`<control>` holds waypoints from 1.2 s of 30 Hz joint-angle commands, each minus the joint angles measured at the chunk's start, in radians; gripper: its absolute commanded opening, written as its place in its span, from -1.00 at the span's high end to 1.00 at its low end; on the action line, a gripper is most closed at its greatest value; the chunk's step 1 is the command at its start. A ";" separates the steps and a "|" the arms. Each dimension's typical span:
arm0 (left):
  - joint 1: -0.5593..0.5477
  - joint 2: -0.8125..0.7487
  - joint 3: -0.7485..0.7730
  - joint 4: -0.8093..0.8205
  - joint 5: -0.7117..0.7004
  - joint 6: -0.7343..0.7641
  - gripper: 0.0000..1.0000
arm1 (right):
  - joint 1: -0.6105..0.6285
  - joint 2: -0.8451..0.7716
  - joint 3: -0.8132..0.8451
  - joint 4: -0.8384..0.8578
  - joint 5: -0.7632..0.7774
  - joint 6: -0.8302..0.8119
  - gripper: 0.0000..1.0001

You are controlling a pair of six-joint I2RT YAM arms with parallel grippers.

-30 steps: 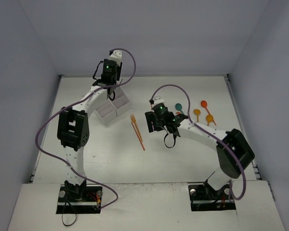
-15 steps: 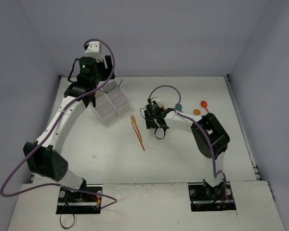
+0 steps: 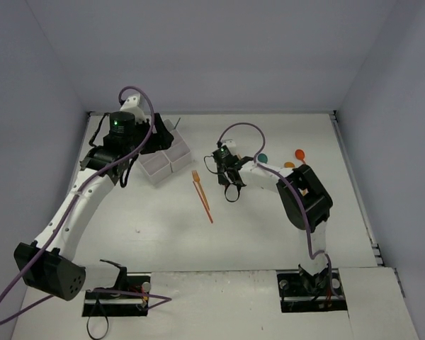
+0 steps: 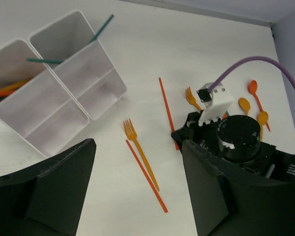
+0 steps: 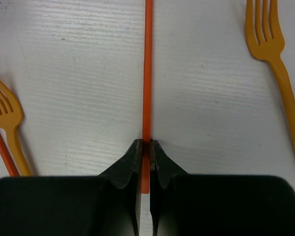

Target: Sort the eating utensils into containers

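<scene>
Orange-red utensil (image 5: 147, 73) sits clamped in right gripper (image 5: 145, 143); left gripper (image 4: 137, 143) gapes wide, seemingly empty.

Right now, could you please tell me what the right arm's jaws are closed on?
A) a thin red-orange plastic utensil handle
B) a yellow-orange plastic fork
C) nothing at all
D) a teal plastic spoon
A: in the right wrist view the right arm's jaws pinch the thin red-orange plastic utensil handle between their tips, while the yellow-orange plastic forks lie apart on either side.
</scene>
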 commanded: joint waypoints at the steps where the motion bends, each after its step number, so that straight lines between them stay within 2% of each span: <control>1: -0.014 -0.002 0.030 0.037 0.113 -0.102 -0.37 | -0.004 -0.125 -0.015 -0.018 0.023 -0.033 1.00; 8: -0.056 0.090 0.098 0.100 0.217 -0.185 -0.42 | 0.028 -0.445 -0.127 0.006 0.003 -0.097 1.00; 16: -0.146 0.181 0.157 0.224 0.242 -0.247 -0.43 | 0.125 -0.701 -0.222 0.047 -0.048 -0.172 1.00; 21: -0.171 0.220 0.171 0.303 0.263 -0.299 -0.43 | 0.134 -0.768 -0.231 0.055 -0.093 -0.179 1.00; 30: -0.196 0.279 0.197 0.306 0.249 -0.308 -0.42 | 0.133 -0.777 -0.216 0.060 -0.124 -0.187 1.00; 33: -0.207 0.295 0.201 0.314 0.251 -0.310 -0.26 | 0.133 -0.769 -0.213 0.062 -0.128 -0.190 1.00; 36: -0.211 0.302 0.201 0.329 0.245 -0.310 0.31 | 0.133 -0.763 -0.214 0.069 -0.129 -0.194 1.00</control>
